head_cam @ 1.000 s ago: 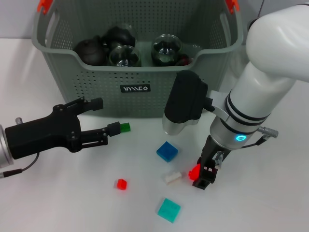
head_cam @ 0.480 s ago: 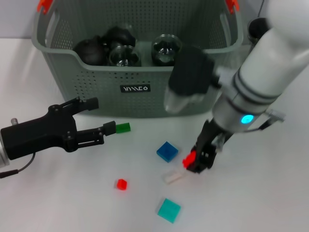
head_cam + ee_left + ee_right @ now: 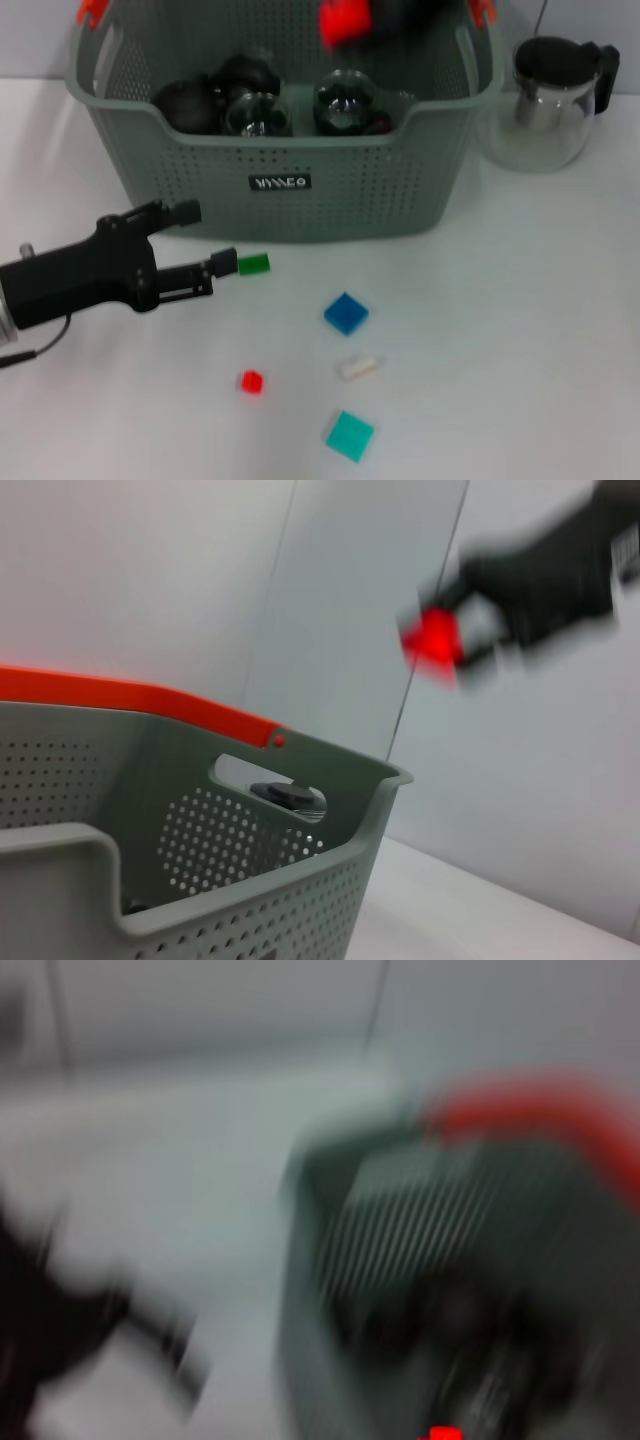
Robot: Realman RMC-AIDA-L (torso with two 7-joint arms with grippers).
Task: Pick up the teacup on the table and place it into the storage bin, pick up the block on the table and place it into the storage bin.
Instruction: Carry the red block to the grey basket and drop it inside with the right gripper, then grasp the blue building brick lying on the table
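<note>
The step in hand looks like the drop of a small red block (image 3: 345, 20), held by the right tool (image 3: 470, 640) above the large grey-green perforated storage bin (image 3: 280, 205), at the twelve o'clock edge of the head view; the tool appears clamped on it, though blurred. Next comes letting go well inside the rim, clear of the dark teacups (image 3: 190, 105) and the orange handle clips (image 3: 92, 10). The left tool (image 3: 205, 240) hovers spread wide at nine o'clock over the white bench (image 3: 520, 340), just beside a green block (image 3: 254, 264); open room lies toward five o'clock.
</note>
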